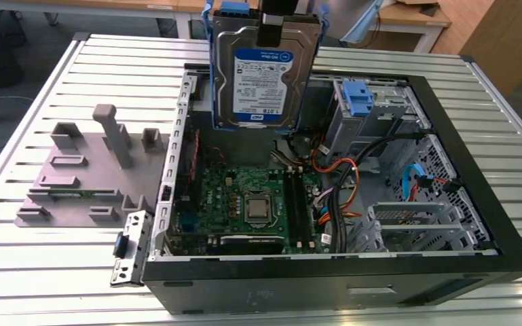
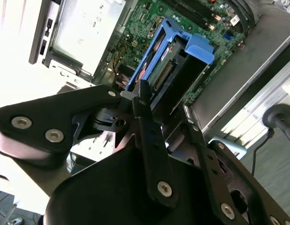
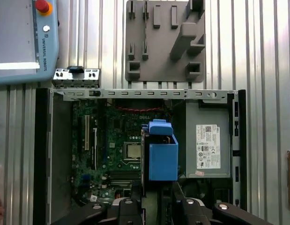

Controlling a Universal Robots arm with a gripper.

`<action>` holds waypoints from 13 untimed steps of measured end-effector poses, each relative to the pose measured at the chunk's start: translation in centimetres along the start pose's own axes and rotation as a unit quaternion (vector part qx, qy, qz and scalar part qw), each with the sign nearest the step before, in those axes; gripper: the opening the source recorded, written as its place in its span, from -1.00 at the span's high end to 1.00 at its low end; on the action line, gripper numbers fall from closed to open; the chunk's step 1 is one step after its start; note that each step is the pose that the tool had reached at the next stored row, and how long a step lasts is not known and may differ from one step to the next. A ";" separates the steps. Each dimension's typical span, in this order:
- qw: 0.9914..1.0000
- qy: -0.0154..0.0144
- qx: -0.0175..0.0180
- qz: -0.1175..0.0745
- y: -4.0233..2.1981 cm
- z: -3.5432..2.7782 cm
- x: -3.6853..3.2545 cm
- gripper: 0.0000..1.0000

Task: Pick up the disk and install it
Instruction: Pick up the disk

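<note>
1. The gripper (image 1: 273,27) has its jaws drawn in narrow and clamped on the top end of the disk (image 1: 261,75). The disk hangs upright straight beneath them, label facing out, a blue rail down each side. In the second wrist view a finger (image 2: 145,117) presses against the disk's edge.
2. To my eye the picking up is done and the installing is not. The disk hangs in the air over the open case (image 1: 478,170), touching nothing but the jaws.
3. Below the jaws lies the motherboard (image 3: 112,140). The power supply (image 3: 208,140) sits just beside the hanging disk.
4. Off to one side of the jaws stands the drive cage (image 1: 379,102). If that is the bay, I'd say seating the disk calls for squaring the rails to its slot and keeping clear of the loose cables (image 1: 351,170).
5. Farthest from the jaws, outside the case, a grey fixture (image 1: 89,170) rests on the slatted bench (image 1: 25,265).
</note>
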State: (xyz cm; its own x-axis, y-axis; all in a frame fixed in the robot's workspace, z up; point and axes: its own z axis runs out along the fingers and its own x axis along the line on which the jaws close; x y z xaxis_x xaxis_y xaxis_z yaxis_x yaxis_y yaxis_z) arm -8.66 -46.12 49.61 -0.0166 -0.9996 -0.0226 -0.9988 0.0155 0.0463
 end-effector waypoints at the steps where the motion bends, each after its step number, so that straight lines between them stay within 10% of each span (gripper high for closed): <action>1: 1.000 0.000 0.000 0.000 -0.23 -0.01 -0.01 0.31; 13: 1.000 0.000 0.000 0.000 -3.28 -0.15 -0.06 0.31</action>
State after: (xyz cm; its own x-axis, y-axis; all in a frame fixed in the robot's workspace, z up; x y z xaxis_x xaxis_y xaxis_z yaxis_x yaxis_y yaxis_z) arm -5.37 -46.11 49.61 -0.0166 -0.9996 -0.0225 -0.9988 0.0156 0.0463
